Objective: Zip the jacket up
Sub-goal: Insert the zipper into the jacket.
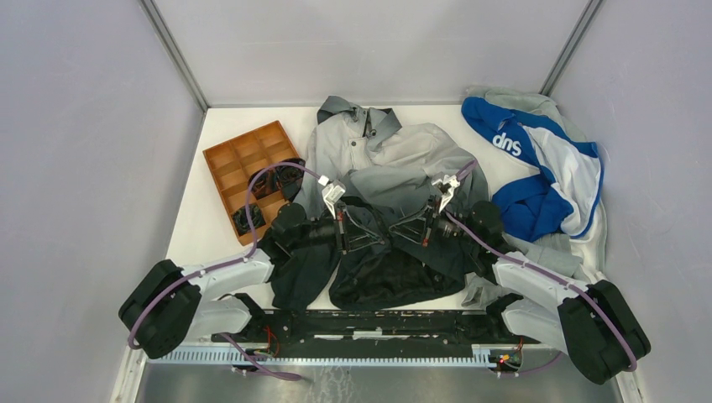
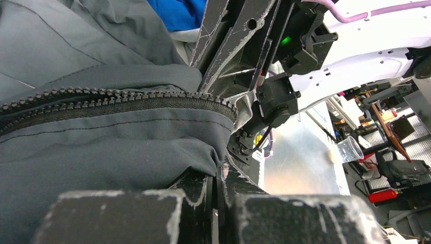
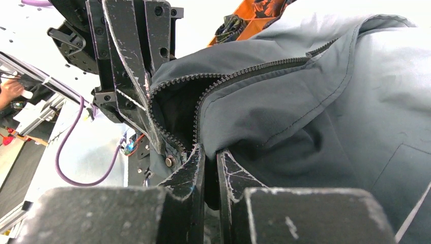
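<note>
Charcoal jacket [image 1: 395, 168], left end effector [image 2: 217, 185] and right end effector [image 3: 209, 168] pinched onto it, zipper [image 2: 117, 97] foot hidden.

The jacket [image 1: 395, 168] is matt grey cloth, its zipper [image 2: 127, 97] teeth dull dark plastic

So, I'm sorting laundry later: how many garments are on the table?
3: the grey-to-black jacket at centre, the blue-and-white lettered garment at far right, and a plain light grey garment beneath it. More could lie hidden underneath.
</note>
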### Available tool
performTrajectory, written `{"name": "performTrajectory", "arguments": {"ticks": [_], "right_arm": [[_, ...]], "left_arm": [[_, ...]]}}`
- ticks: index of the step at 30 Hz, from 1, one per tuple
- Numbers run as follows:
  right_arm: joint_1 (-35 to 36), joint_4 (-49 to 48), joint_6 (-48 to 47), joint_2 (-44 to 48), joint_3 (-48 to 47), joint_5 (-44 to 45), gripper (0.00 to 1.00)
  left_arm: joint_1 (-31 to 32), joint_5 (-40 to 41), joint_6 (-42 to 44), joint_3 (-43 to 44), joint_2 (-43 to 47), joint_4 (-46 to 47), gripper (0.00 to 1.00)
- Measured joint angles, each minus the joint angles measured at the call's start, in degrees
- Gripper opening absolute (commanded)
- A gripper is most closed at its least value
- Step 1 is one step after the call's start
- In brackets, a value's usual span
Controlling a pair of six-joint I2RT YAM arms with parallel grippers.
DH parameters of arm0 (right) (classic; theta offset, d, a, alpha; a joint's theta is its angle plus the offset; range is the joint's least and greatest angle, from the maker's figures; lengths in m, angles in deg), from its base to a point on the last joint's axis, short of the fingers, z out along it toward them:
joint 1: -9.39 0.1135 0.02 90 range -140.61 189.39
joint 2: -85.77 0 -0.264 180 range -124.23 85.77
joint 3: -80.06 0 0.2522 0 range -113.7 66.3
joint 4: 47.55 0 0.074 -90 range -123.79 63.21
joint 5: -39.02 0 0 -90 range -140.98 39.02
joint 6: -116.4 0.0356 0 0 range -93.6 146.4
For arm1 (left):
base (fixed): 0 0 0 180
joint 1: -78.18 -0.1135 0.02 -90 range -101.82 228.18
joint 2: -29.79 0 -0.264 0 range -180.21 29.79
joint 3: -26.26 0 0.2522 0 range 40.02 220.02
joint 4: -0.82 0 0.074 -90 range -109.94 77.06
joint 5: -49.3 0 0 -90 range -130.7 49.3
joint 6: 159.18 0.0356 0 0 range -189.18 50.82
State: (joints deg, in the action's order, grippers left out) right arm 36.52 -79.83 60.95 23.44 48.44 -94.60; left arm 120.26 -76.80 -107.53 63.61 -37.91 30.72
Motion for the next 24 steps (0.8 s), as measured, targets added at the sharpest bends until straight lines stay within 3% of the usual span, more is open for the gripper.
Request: {"name": "performTrajectory", "arguments": {"ticks": [7,16,24], "right_arm": [[0.0,1.4,-1.5,0.0,0.0,-0.6,0.14],[-1.5,-2.2,2.4,0.0,0.0,-2.2,0.06],[-1.8,-3.5,3.6,0.0,0.0,-2.4,0.11]], "left_arm": [[0.1,0.1,0.0,0.0,-0.3,-1.8,0.02],[0.1,1.5,-0.9,0.3,-0.9,-4.6,0.02],[0.1,2.0,-1.7,0.7,-1.0,-4.6,0.02]]}}
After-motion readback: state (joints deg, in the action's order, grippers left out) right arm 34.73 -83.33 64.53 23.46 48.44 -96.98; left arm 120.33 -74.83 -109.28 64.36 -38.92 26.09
